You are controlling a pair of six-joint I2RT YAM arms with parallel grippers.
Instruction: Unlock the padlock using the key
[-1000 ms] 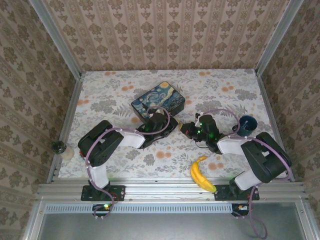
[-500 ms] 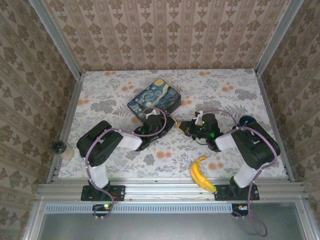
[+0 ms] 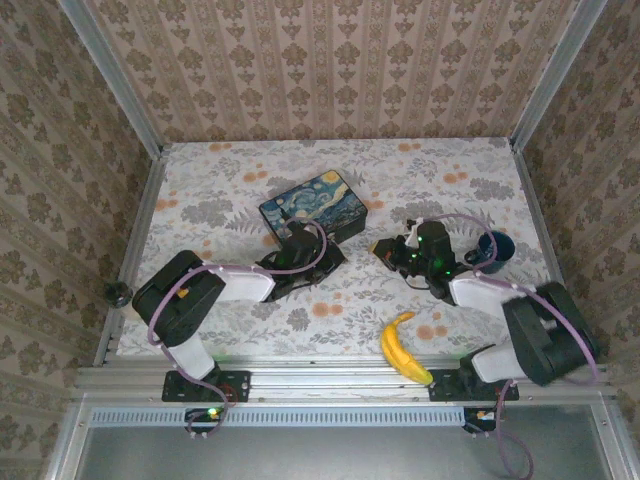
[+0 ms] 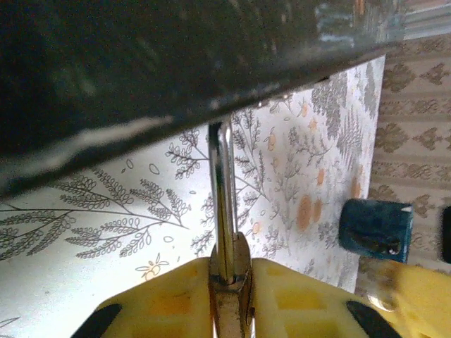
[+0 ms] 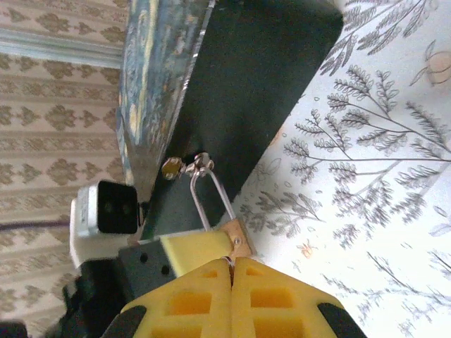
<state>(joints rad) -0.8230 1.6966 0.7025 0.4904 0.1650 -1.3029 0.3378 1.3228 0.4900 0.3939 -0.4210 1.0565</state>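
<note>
Yellow left jaws low, flanking the padlock (image 4: 230, 299), grip unclear; right jaws closed opposite.

- Top view: soft, even light from above, bright right across the tabletop (image 3: 420, 170), with just a short, faint shadow tucked against the box (image 3: 313, 205).
- The right arm (image 3: 545, 335) is smeared with motion blur at the elbow, and the frame rails (image 3: 110, 80) splay outward toward the corners.
- Left wrist view: the box's dark side looms underexposed and out of focus, a pale glare streak along its edge.
- The padlock (image 4: 229, 285) glints hard along its shackle (image 4: 224, 197).
- The pads (image 4: 176, 299) of the left hand (image 4: 230, 271) are fuzzy near the lens, and the tabletop washes white at lower left.
- Right wrist view: crisper, tabletop bright, the right hand (image 5: 231, 271) slightly soft.
</note>
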